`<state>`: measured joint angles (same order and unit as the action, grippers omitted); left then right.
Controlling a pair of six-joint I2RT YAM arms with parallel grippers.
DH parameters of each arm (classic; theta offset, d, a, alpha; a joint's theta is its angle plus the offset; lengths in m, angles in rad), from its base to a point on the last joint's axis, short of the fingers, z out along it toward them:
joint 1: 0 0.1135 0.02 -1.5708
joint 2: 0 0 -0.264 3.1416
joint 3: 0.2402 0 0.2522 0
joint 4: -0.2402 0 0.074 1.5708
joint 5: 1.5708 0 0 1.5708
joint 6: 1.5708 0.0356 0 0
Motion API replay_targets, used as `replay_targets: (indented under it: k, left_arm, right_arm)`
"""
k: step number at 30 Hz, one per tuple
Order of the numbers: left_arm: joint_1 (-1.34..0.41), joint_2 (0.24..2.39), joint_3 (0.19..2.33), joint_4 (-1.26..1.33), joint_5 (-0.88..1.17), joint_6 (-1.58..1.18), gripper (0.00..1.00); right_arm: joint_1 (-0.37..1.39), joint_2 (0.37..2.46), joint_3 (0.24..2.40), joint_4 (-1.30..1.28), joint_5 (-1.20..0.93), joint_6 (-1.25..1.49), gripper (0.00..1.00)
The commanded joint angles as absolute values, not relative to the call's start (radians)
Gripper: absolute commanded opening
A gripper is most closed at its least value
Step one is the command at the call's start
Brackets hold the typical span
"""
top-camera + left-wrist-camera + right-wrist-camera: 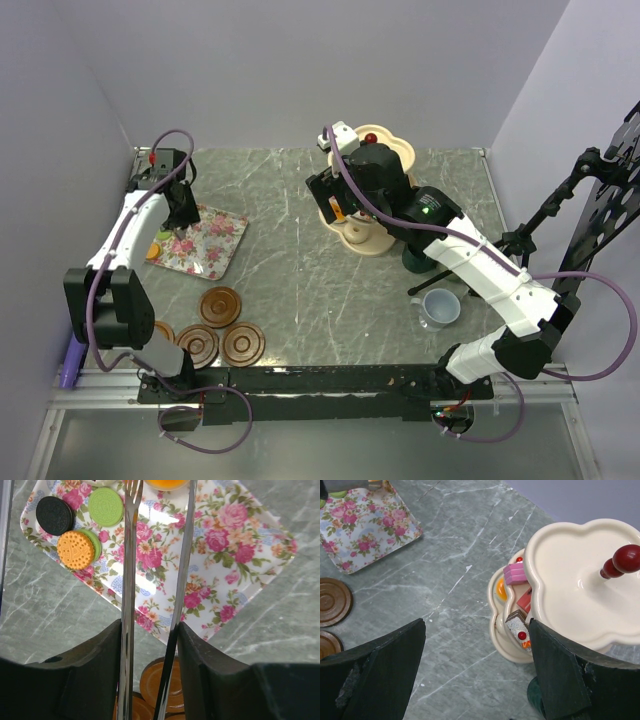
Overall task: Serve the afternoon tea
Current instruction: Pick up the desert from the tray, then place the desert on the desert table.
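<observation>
The cream three-tier stand (570, 587) sits toward the far side of the table, right of centre, its red knob (625, 559) upright above a bare top tier. Small cakes (515, 574) in pink, red, orange and brown are crowded on the tiers beneath. The right gripper (477, 625) hangs over the stand's left flank with its fingers spread wide and nothing held between them. Its right finger (560, 675) overlaps the stand's rim in the wrist view. A grey-blue mug (440, 308) stands nearer the arm bases, and a dark green mug (415, 263) is mostly hidden under the right arm. Four brown saucers (220, 306) lie clustered at the near left. Beyond them the floral tray (235, 555) carries black, green and orange sandwich biscuits (76, 549) in one corner. The left gripper (150, 632) pinches thin metal tongs (129, 580), whose two arms stand apart above the tray. The table (290, 200) is grey-green marble-patterned, enclosed by plain pale lilac walls (300, 70), with a metal rail (320, 395) along its near edge.
</observation>
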<state>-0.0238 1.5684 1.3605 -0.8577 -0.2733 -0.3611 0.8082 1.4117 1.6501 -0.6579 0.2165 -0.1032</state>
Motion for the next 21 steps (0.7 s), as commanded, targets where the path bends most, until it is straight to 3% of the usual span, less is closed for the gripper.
replay_targets:
  k: [1, 9, 15, 21]
  left_arm:
    - [-0.026, 1.436, 1.333, -0.828, -0.236, -0.380, 0.44]
    - [-0.119, 1.258, 1.221, -0.787, -0.181, -0.423, 0.41]
    - [-0.377, 1.235, 1.164, -0.686, -0.155, -0.485, 0.41]
    - [-0.606, 1.362, 1.204, -0.612, -0.132, -0.488, 0.41]
  right_arm:
    - [0.799, 1.410, 1.681, -0.634, 0.225, -0.110, 0.90]
    - [0.801, 1.407, 1.683, -0.629, 0.242, -0.103, 0.90]
    - [0.801, 1.405, 1.686, -0.626, 0.275, -0.103, 0.90]
    - [0.801, 1.396, 1.693, -0.623, 0.281, -0.097, 0.90]
